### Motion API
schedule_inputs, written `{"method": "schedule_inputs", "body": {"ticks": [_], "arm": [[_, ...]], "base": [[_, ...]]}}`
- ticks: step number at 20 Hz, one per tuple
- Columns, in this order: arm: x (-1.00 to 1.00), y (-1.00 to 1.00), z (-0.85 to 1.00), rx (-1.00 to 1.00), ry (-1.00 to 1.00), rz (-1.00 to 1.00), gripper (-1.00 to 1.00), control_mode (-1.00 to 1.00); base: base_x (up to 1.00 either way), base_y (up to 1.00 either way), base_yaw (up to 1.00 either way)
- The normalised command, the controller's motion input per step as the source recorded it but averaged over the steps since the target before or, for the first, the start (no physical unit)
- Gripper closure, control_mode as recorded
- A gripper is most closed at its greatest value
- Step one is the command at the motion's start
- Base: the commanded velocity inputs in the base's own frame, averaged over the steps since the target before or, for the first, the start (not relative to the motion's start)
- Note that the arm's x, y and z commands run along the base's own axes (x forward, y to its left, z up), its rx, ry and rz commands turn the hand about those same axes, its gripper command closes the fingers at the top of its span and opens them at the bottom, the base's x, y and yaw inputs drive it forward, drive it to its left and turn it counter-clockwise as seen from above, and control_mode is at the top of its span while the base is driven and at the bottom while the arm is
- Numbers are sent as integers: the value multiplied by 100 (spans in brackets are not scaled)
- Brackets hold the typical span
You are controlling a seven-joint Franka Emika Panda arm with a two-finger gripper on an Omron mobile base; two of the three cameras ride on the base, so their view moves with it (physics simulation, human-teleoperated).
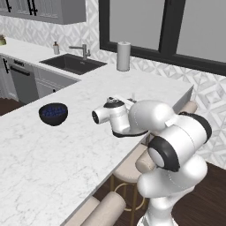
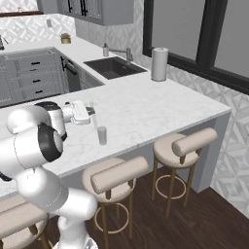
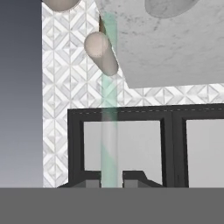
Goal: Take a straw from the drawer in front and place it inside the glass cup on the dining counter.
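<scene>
Our hand (image 2: 90, 115) is clenched on the straw (image 3: 109, 109), poised beside the glass cup (image 2: 102, 135) on the desk (image 2: 160, 104); a slight misalignment could make it miss the rim.

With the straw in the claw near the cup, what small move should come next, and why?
Probably shift the claw sideways until the straw hangs over the cup, then lower it. In the hand view the straw is pinched between the fingertips; in the right base view the claw sits up and to the left of the cup on the counter, not yet above it.
</scene>
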Motion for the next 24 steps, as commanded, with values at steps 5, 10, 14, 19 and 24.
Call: {"method": "schedule_inputs", "body": {"ticks": [5,10,14,19,24], "arm": [[6,-3,-8,0,0,0,100,-100],[4,-1,-12,0,0,0,100,-100],[11,0,-7,0,0,0,100,-100],[14,0,0,0,0,0,100,-100],[14,0,0,0,0,0,100,-100]], "base": [[0,0,0],[0,0,0],[0,0,0],[0,0,0],[0,0,0]]}}
